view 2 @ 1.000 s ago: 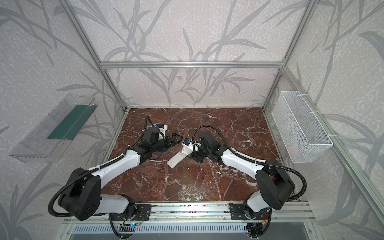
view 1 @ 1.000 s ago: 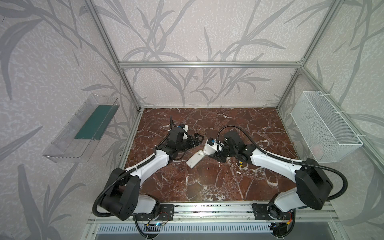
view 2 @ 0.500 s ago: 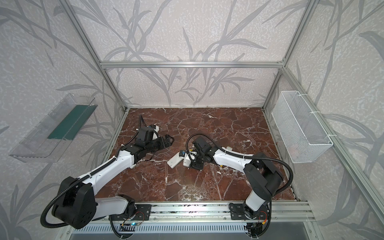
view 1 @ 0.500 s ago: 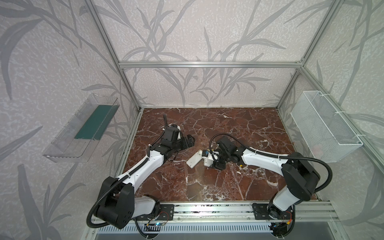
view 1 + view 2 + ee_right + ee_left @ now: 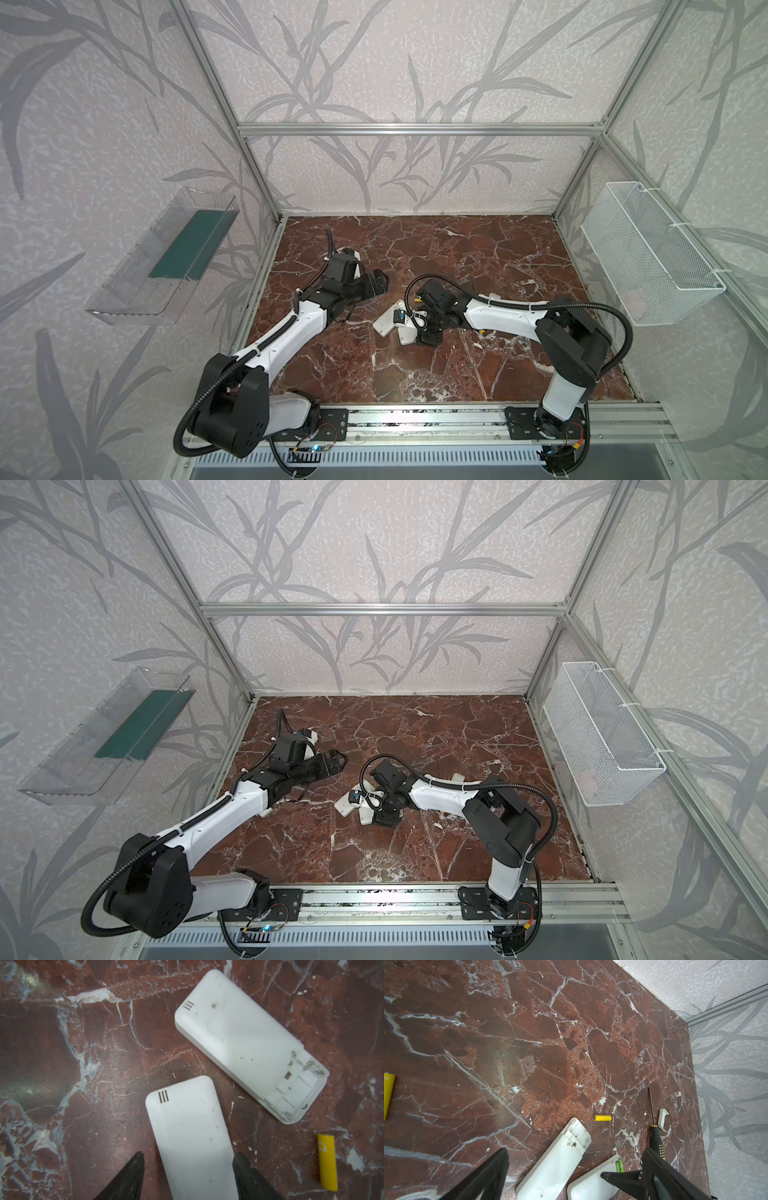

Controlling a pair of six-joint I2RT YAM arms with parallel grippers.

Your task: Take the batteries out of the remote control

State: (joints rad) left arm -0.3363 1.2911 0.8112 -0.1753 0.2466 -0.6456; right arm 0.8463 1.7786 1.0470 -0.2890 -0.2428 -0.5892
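Right jaws are straddling one remote (image 5: 193, 1136), part-open, not gripping; left jaws wide open, empty. Off-centre closing would risk a skid.

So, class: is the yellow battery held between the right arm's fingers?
No: the yellow battery lies on the marble; those fingers straddle a white remote.

Both top views look steeply down from high above the front rail (image 5: 415, 417) toward the back wall (image 5: 415, 174), framing the whole marble floor (image 5: 478, 249) almost identically. The left wrist camera looks slantwise across that floor from low down. The right wrist camera looks almost straight down, very close. Both wrist views share the open remote (image 5: 556, 1159), the second remote (image 5: 583, 1190) and a yellow battery (image 5: 602, 1118).
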